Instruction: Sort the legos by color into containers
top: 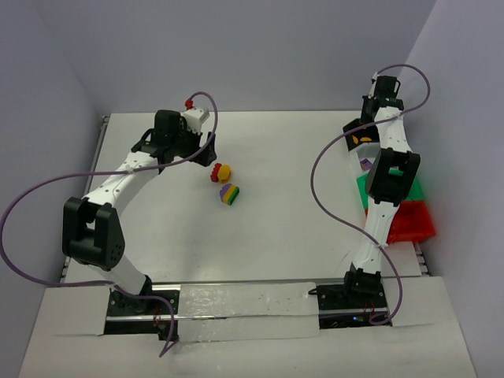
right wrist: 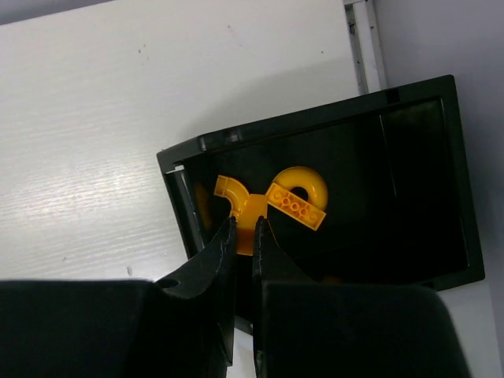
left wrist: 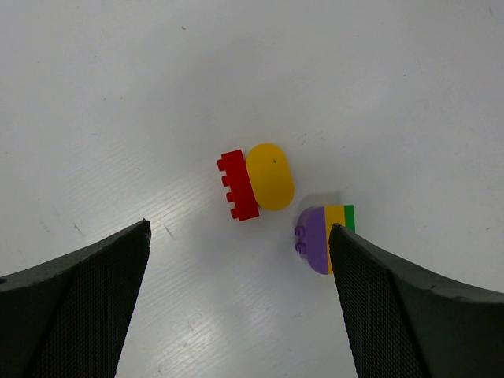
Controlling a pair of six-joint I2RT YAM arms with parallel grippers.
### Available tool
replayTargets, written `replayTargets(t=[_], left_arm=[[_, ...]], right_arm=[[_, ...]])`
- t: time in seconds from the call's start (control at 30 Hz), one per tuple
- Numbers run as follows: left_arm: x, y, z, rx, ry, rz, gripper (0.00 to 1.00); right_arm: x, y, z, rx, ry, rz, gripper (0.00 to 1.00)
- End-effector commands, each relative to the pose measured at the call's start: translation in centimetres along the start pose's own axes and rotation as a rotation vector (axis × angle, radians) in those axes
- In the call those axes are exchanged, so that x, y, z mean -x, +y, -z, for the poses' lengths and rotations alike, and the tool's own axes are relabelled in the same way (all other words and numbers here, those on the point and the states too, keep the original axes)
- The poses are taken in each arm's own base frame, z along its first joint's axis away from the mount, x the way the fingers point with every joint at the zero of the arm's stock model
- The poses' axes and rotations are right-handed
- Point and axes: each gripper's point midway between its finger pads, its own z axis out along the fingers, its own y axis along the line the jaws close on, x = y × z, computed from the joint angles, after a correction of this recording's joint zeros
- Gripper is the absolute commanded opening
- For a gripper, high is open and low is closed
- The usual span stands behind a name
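Left jaws open, right jaws shut.
I see red-and-yellow plastic bricks (left wrist: 266,176) ahead of the left, black plastic bin (right wrist: 394,173) below the right.

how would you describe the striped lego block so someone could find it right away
Start at the white table and look near its middle, just ahead of the open left gripper, where two lego pieces lie close together. The striped block is the one nearer the table's near edge. Unlike the red and yellow piece beside it, it is layered purple, yellow and green.
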Motion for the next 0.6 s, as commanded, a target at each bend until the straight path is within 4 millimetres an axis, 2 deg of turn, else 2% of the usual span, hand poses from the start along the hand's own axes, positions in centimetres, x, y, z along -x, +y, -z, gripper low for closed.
replayTargets(t=[0.0, 0.07, 0.13, 0.17, 0.23, 0.4, 0.57], left_arm=[[1.1, 0.5, 0.2, 0.015, -0.006, -0.044, 0.99], [0.6, 0.9, -0.4, 0.031, 0.015, -0.034, 0.99], [0.4, 1.3, -0.9, 0.049, 0.023, -0.021, 0.99], [0.3, 1.4, -1.2, 0.049, 0.027, -0.019, 0.99], [0.2, 1.3, -1.8, 0.033, 0.035, -0.026, 0.99], [-0.8, 0.8, -3.0, -0.045, 0.066, -0.115, 0.99], [-1.9, 0.7, -4.4, -0.096, 0.101, -0.183, 0.92]], right_arm=[[1.5, -0.6, -0.2, -0.040, -0.046, 0.027, 0.11], [1.3, -0.7, -0.3, -0.043, -0.041, 0.030, 0.17], [0.9, -0.7, -0.3, -0.045, -0.027, 0.035, 0.33], [0.8, -0.7, -0.2, -0.046, -0.024, 0.036, 0.36], [0.2, -0.8, -0.2, -0.047, -0.007, 0.041, 0.51], [-0.1, -0.2, 1.0, -0.013, 0.004, 0.031, 0.66], [1.0, 1.4, 3.9, 0.072, -0.015, 0.016, 0.71]])
